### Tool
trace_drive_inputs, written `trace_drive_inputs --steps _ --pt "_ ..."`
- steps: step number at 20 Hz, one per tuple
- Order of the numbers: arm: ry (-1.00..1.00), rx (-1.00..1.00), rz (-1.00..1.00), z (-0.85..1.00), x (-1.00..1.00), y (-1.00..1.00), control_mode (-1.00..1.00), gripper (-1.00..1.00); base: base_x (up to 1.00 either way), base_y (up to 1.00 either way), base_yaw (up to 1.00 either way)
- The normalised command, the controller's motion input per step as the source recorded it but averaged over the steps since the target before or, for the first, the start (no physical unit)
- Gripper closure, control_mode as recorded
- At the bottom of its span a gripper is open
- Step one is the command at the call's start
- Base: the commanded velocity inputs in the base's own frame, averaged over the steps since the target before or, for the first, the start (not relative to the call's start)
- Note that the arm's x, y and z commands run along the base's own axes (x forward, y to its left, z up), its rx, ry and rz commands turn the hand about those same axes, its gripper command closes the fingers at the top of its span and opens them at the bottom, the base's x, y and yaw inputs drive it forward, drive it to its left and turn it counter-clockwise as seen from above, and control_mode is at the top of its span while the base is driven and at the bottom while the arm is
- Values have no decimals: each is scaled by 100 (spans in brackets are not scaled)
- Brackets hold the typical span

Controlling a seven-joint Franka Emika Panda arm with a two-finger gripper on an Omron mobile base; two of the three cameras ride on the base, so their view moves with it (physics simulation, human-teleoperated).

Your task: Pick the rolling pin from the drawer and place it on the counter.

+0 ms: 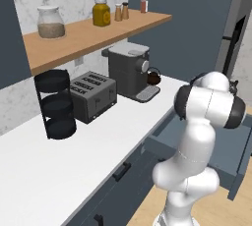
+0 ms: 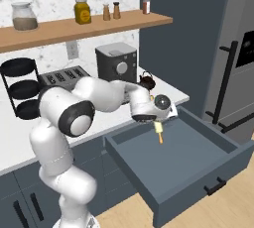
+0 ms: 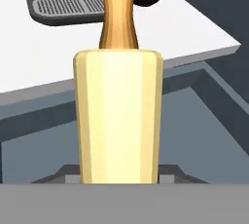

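Clearly the hand (image 2: 158, 123) is clamped on the pin (image 3: 118, 116), which runs crosswise to the fingers, up the hand view, its pale barrel in front and one darker, narrow handle beyond it. From the right base view the pin hangs below the hand, lifted over the open drawer (image 2: 198, 172) and touching nothing else. It is a stiff, light piece of wood, smooth and round, so it can roll or twist in a two-finger grip; holding it on the thick barrel, as seems to be the case now, is sounder than holding a thin handle. The finger tips are in sight on either side of the barrel's base, so I judge the grip from them.

Outward from there, the arm reaches forward from its base with the elbow bent and the wrist turned down over the drawer's back half, close to the bench (image 2: 163, 90) edge. Beyond that edge stand the coffee machine (image 2: 116, 62) and a small dark kettle (image 2: 146, 81), so the free white patch beside them looks the place to lay the pin, lengthwise and flat, lest it roll.
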Motion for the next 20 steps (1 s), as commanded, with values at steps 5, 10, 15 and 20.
trace_drive_inputs --steps 5,10,15,20 --pt "-14 -18 10 75 0 100 -100 100 0 0 0" --pt "29 -32 27 53 0 100 -100 100 0 0 0" --pt "41 -21 33 34 15 79 -100 100 0 0 0" --pt "2 2 2 36 34 13 -100 100 0 0 0"
